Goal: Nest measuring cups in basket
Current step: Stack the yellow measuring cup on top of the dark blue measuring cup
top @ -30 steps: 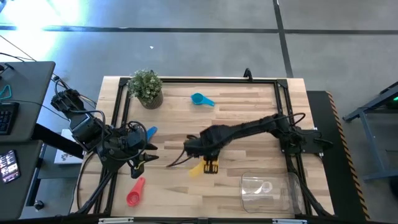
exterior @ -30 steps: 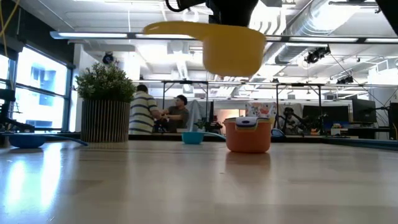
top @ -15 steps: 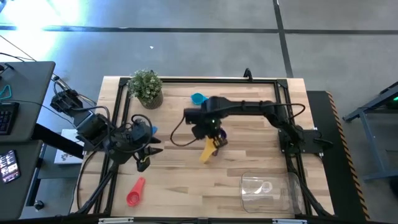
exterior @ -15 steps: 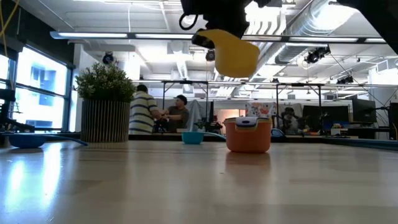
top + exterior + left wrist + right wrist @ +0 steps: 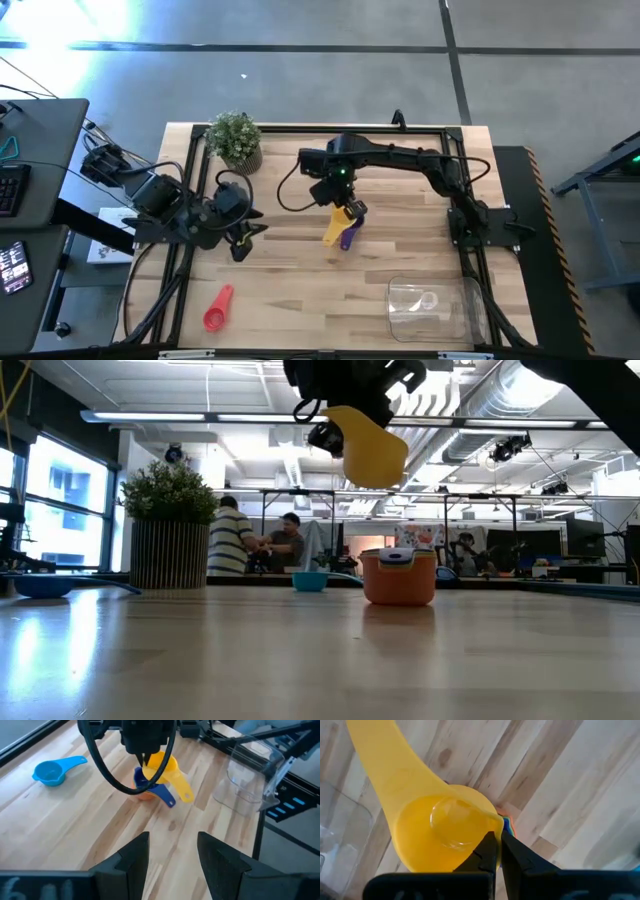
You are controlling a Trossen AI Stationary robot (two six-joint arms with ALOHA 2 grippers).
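Note:
My right gripper [image 5: 345,207] is shut on the yellow measuring cup [image 5: 333,228], held in the air at mid-table. Right under it an orange cup [image 5: 144,795] stands on its base, with a blue-purple cup inside whose handle [image 5: 165,797] sticks out. A teal cup [image 5: 50,770] lies near the far edge; the right arm hides it in the high view. A blue cup [image 5: 40,585] sits at the table's left. A red-pink cup [image 5: 217,308] lies near the near-left corner. The clear basket [image 5: 430,305] stands near the near-right corner. My left gripper [image 5: 243,243] waits open, left of centre. My right gripper pinches the yellow cup's bowl wall at the rim [image 5: 487,827], on the side away from the handle, one finger inside the bowl and one outside. The fingers come from above, pointing down. The cup is lifted clear and tilted; its handle [image 5: 375,750] slants toward the near edge.
A potted plant [image 5: 236,140] stands at the far-left corner. A black frame runs along the table's edges. Bare wood lies between the stacked cups and the basket. People stand in the room beyond the far edge.
My right gripper has carried the yellow cup from the near middle of the table toward the far edge and turned it about, so it now hangs over the orange cup. My left gripper has moved a little toward the far edge and the right.

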